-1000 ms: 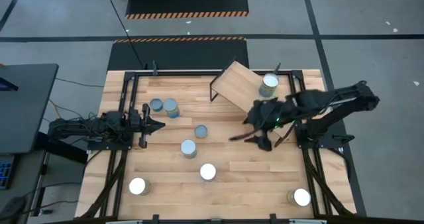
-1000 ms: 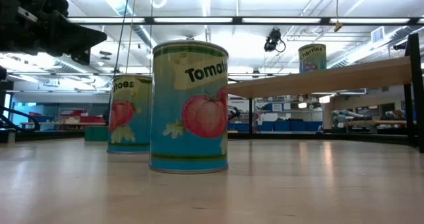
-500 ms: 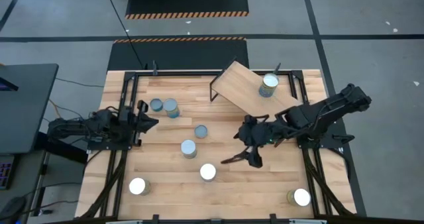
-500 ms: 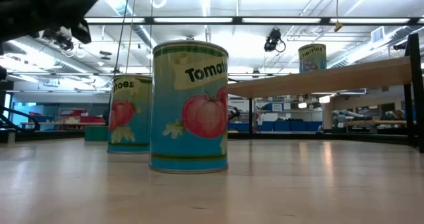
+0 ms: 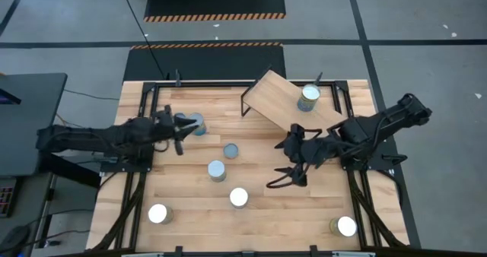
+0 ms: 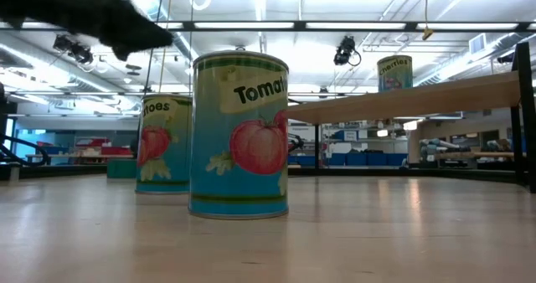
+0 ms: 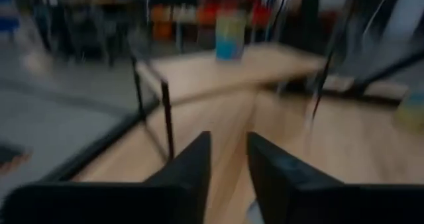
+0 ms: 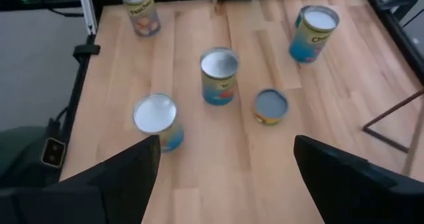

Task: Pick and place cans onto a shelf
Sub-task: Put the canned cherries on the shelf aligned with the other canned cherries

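From above, my left gripper (image 5: pixel 181 128) is reaching over the table (image 5: pixel 259 211) beside a can (image 5: pixel 197 123), fingers nearly together, while my right gripper (image 5: pixel 281 179) is hovering w/ fingers spread wide near the loose cans (image 5: pixel 239 197); one can (image 5: pixel 308 97) is sitting on the shelf (image 5: pixel 274 97). At table level, two tomato cans (image 6: pixel 239 132) are standing close by. My right wrist cam is showing five cans (image 8: pixel 219 76) on the boards ahead.
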Motion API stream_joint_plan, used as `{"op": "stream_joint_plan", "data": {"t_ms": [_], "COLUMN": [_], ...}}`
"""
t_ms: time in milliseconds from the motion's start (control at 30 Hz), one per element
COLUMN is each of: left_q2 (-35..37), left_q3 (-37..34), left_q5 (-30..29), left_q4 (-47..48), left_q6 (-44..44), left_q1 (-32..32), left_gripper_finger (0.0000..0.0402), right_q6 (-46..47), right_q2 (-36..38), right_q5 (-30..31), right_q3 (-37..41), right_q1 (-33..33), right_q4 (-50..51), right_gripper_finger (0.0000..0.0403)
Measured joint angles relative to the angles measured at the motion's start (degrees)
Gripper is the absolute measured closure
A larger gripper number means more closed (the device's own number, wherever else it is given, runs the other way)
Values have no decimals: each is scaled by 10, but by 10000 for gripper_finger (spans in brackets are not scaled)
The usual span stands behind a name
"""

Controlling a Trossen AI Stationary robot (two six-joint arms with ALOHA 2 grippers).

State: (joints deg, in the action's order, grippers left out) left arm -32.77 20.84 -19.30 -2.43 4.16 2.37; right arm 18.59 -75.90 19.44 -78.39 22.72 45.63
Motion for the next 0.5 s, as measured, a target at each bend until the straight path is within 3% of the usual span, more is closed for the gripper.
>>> {"op": "stream_joint_plan", "data": {"t_ms": [300,400,500], "left_q2": [-221,-289,-357], "left_q3": [285,352,391], "left_q5": [2,39,94], "left_q4": [389,482,522], "left_q6": [33,45,32], "left_q1": [76,118,159], "left_gripper_finger": [92,53,40], "right_q6": [-75,-86,-88], "right_q2": [13,13,13], "right_q5": [-52,-66,-73], "right_q3": [0,0,0], "right_q1": [-63,-72,-75], "right_q4": [40,58,78], "right_gripper_finger": [50,53,54]}}
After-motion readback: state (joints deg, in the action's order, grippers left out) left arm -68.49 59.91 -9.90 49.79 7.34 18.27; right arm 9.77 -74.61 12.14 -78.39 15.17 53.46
